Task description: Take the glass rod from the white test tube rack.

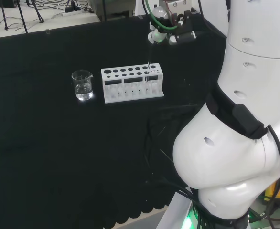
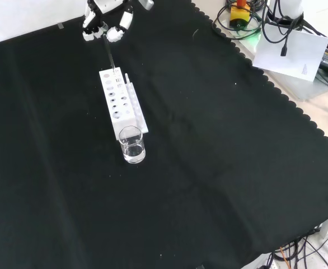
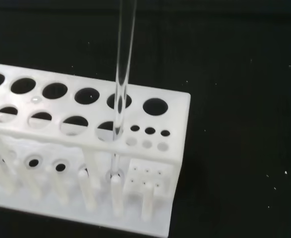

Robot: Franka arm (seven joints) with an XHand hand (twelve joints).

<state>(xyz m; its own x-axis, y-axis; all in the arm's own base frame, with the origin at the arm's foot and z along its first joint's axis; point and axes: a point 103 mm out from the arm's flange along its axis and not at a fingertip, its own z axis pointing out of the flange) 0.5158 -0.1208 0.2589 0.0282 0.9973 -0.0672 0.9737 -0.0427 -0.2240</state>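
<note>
fingers [image 2: 105,31] pinching glass rod [image 3: 123,69] top, rod standing in white rack [image 1: 132,85]

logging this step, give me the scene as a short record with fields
surface: black cloth
rack: white test tube rack, on the cloth
rod: glass rod, upright, lower end still in a rack hole near one end
hand: hand above the rack, at the rod's top; grip unclear
beaker: glass beaker, beside the rack's other end

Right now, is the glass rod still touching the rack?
Cannot tell. In the wrist view the glass rod passes down through a hole in the white test tube rack, but contact with the rim isn't plain.
</note>
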